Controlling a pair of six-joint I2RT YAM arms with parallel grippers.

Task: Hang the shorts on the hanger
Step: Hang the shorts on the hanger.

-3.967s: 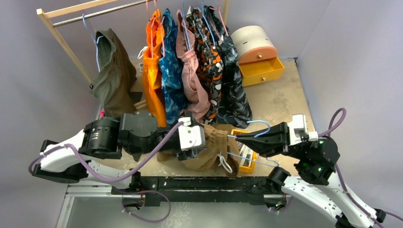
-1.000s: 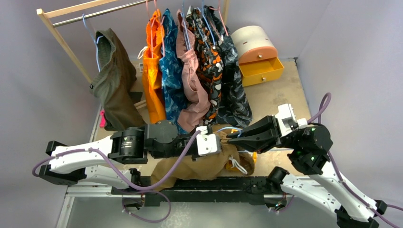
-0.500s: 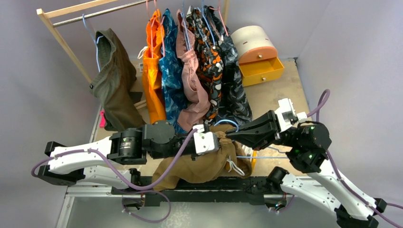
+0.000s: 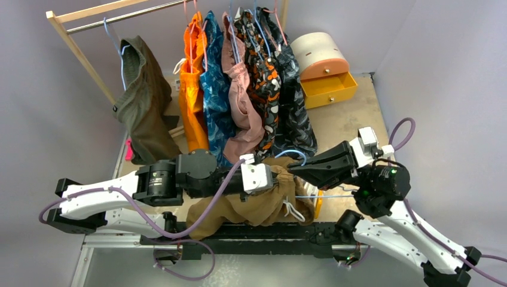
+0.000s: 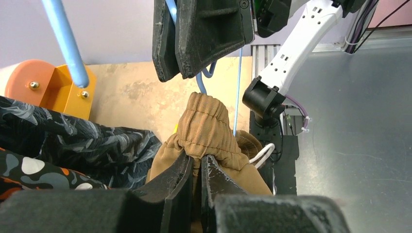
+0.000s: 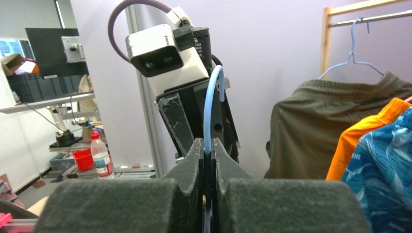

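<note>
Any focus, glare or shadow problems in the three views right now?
Top external: even, soft light, no hard shadows, everything sharp. Left wrist: the left tool is blurred at the bottom edge, while the shorts it pinches are crisp. Right wrist: the near bulk of the right tool is out of focus, the hanger wire clamped in it reads sharp, and there is no glare.

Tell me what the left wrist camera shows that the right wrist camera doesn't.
Left wrist only: the left claw pinching the tan shorts by the waistband, plus the white drawstring. Right wrist only: the olive garment on the wooden rack and a water bottle. Both: the light-blue hanger clamped in the right claw.
</note>
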